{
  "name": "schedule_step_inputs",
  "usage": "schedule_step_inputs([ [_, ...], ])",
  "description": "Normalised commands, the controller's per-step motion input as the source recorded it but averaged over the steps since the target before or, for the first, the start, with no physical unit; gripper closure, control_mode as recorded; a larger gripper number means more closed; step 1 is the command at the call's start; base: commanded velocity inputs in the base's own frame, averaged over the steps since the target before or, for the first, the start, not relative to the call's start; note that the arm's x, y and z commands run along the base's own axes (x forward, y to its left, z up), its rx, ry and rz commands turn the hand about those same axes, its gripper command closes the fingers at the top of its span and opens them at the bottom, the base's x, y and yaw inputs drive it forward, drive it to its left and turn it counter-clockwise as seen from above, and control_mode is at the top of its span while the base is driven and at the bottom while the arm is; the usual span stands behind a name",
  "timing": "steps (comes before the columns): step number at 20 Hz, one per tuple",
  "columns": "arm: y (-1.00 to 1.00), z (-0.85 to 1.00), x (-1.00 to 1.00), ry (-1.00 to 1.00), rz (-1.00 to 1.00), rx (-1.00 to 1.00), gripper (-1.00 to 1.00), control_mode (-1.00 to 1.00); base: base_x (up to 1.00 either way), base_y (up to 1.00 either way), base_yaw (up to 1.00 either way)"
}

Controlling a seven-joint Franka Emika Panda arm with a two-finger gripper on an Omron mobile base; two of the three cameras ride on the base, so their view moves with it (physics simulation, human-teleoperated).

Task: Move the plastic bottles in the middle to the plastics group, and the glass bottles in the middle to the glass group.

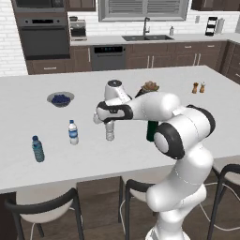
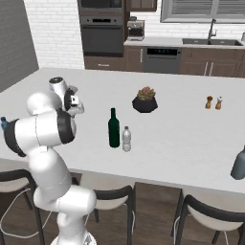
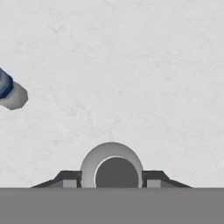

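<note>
1. Step in hand: the first of the clear, grey-capped plastic bottles. In the left base view the hand (image 1: 109, 123) sits at centre frame, closed round the top of one small clear plastic bottle (image 1: 110, 132). The hand view agrees: the two dark finger tips (image 3: 68, 178) press either side of the round cap.
2. That bottle's base looks at or just off the white surface (image 1: 197, 122); I cannot tell which.
3. The second small clear grey-capped bottle (image 2: 126, 139) stands at centre of the right base view, just beside the dark green narrow-necked glass bottle (image 2: 114, 128). Both still wait mid-surface.
4. Plastics group, left of the left base view: clear bottle with blue label and blue cap (image 1: 73, 132), and a blue-tinted, blue-capped bottle (image 1: 37, 149) nearer the lower-left edge.
5. Next move, as I judge it: lift clear, carry toward frame left, set down upright near the labelled bottle without knocking it.
6. Room: open surface lies between the hand and the group. A grey bowl of dark berries (image 1: 60, 99) sits above that path, well apart. The near edge runs close below the blue-capped bottle, so keep the set-down inboard.
</note>
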Motion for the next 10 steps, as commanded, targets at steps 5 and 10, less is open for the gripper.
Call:
schedule_step_inputs([
  [5,0.67,0.00,0.02,0.02,0.05,-0.01,1.00,-1.00,0.00,0.00,0.00],
  [10,0.14,0.00,0.00,0.00,0.01,0.01,1.00,-1.00,0.00,0.00,0.00],
])
